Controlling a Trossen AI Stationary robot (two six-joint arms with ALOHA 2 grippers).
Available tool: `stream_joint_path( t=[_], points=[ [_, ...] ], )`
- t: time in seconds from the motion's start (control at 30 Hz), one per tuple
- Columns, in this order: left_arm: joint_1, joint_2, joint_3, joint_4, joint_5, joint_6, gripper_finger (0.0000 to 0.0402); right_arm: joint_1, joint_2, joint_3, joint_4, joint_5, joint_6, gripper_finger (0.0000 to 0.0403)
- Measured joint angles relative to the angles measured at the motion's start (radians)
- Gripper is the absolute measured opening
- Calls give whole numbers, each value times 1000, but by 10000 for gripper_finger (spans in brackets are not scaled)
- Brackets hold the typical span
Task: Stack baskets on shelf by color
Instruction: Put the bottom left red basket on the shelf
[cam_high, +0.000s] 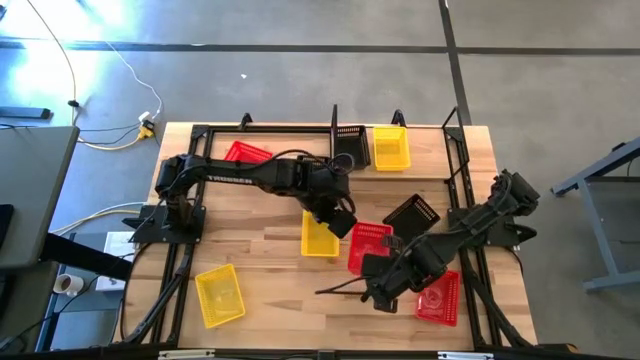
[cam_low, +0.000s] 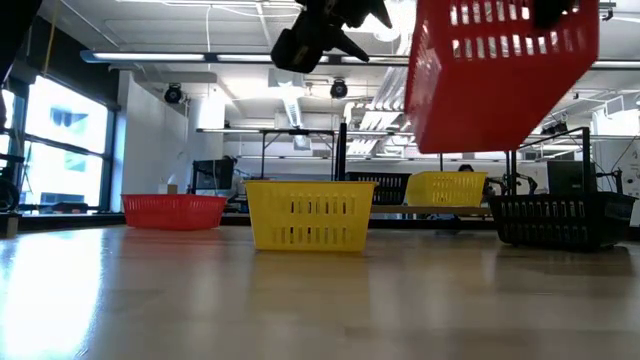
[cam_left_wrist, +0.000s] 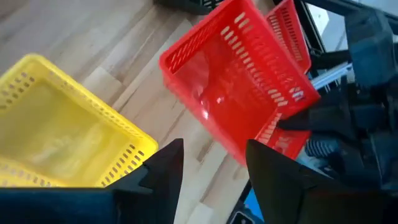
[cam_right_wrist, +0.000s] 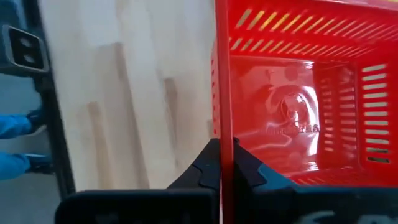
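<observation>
The right end effector (cam_right_wrist: 221, 163) pinches the rim of a red basket (cam_high: 368, 246), lifted tilted above mid-table (cam_high: 270, 300). The left end effector (cam_left_wrist: 211, 165), fingers apart and empty, hovers over an empty yellow basket (cam_high: 318, 236) beside it.

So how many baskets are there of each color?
3 red baskets
3 yellow baskets
2 black baskets
Total: 8 baskets
</observation>
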Motion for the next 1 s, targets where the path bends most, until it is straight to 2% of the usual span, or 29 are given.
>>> stream_joint_path(
  t=[0.2,0.43,0.7,1.0],
  points=[
    [37,0,0,-1,0,93,161,32,-21,0,-120,84,75,0],
    [75,0,0,11,-19,208,161,46,-114,-40,-217,202,141,0],
    [139,0,0,20,-24,324,161,-44,-369,-269,-173,247,125,0],
    [211,0,0,20,-3,388,161,-241,-701,-487,-120,247,-44,0]
  ],
)
